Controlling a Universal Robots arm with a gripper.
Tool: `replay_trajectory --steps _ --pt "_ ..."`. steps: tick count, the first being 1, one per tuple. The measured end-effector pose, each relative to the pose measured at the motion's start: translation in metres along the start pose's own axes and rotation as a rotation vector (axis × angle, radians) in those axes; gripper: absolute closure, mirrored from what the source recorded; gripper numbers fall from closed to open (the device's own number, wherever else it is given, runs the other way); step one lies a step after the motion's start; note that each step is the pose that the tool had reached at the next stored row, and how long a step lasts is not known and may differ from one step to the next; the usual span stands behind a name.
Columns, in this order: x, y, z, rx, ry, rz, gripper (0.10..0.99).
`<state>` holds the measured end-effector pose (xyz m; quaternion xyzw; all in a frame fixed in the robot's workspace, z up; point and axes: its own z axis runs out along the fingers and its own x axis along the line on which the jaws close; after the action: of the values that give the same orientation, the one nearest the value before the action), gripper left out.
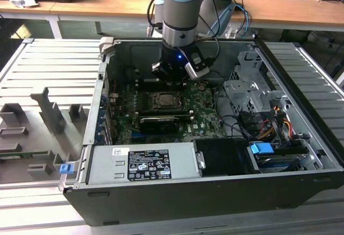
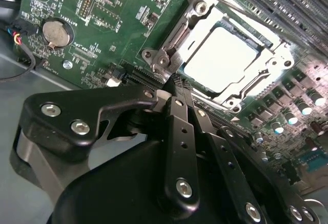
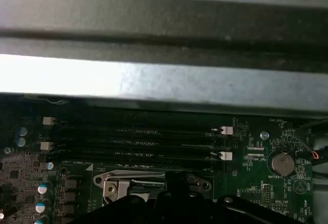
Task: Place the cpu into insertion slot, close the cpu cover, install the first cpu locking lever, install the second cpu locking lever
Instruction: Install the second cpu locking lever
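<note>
In the second wrist view the cpu [image 2: 220,62] lies flat in the insertion slot [image 2: 254,40], its pale face showing through the window of the cpu cover [image 2: 205,18]. The silver cover is down over the chip. My gripper [image 2: 171,80] has its two black fingers [image 2: 179,131] pressed together, tips just beside the socket's corner hinge [image 2: 163,60]; nothing shows between them. In the exterior view the gripper [image 1: 173,75] hangs over the green motherboard [image 1: 207,114], just behind the socket [image 1: 161,101]. The first wrist view catches the socket's metal edge [image 3: 154,183].
The motherboard sits inside an open computer case [image 1: 102,111] with tall walls. A black card [image 1: 158,123] lies in front of the socket and memory slots [image 3: 138,143] behind it. A coin battery [image 2: 55,33], drive cage [image 1: 252,92], cables [image 1: 271,125] and power supply [image 1: 142,162] surround the board.
</note>
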<state>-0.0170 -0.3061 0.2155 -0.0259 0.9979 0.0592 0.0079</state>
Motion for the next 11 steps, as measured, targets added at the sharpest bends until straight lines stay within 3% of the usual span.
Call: replay_trajectory --steps 4,9,11 --pt "0.0002 -0.0018 -0.0009 0.000 0.0000 0.000 0.980" --pt "-0.0002 0.0004 -0.0205 0.000 0.0000 0.000 0.980" --pt "-0.0002 -0.0003 -0.0225 0.000 0.0000 0.000 0.980"
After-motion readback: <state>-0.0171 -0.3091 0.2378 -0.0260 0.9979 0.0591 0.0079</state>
